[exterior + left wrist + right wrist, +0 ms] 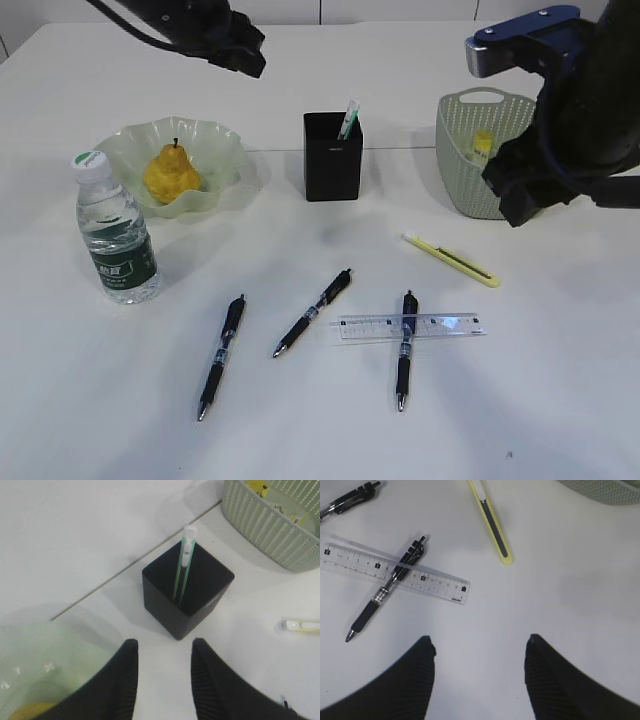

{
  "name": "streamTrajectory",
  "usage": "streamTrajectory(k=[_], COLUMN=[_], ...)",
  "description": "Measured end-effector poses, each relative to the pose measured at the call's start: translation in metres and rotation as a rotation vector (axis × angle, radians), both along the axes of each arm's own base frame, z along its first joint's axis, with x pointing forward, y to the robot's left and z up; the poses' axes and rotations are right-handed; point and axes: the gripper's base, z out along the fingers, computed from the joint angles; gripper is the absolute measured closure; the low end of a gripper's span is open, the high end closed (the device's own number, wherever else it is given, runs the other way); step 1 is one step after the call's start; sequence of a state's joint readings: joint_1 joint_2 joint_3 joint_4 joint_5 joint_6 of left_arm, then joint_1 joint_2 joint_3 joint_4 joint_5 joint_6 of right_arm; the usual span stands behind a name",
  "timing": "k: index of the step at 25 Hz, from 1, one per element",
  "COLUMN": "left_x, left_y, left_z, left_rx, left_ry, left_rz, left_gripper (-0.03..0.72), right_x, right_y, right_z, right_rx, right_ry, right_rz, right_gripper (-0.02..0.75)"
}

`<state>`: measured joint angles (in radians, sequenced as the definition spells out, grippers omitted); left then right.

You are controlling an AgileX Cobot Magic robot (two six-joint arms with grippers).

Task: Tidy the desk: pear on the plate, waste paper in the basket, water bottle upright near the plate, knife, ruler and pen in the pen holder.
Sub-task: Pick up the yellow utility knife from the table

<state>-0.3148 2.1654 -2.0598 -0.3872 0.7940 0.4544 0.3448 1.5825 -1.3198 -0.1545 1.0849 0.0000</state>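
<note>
The pear lies in the wavy green plate, and the water bottle stands upright beside it. The black pen holder holds one green-white pen. A yellow lump that looks like waste paper sits in the basket. On the desk lie the yellow knife, the clear ruler and three black pens, the last one crossing the ruler. My left gripper hovers open and empty near the holder. My right gripper is open and empty above the desk, right of the ruler.
The left arm hangs high at the back. The right arm stands in front of the basket's right side. Bare tabletop stretches along the front right.
</note>
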Motion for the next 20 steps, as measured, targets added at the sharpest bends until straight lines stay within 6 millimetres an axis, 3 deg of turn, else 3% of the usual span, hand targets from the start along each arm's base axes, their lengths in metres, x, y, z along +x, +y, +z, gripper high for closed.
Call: streamTrajectory(k=[6,12,20], left_x=[-0.019,-0.042,-0.077], left_y=[0.015,0.027,0.074], left_z=[0.024,0.036,0.056], left_rx=[0.048,0.052,0.038], left_ry=[0.038,0.109,0.171], left_rz=[0.097,0.139,0.281], left_gripper=[0.44,0.43,0.351], right_x=[-0.003,-0.005,-0.007], right_y=[-0.001,-0.002,-0.003], right_z=[-0.001,-0.001,-0.002], right_rx=[-0.014,-0.022,-0.029], right_ry=[0.036,0.056,0.075], right_rz=[-0.006,-0.009,-0.012], right_gripper=[0.309,0.309,0.309])
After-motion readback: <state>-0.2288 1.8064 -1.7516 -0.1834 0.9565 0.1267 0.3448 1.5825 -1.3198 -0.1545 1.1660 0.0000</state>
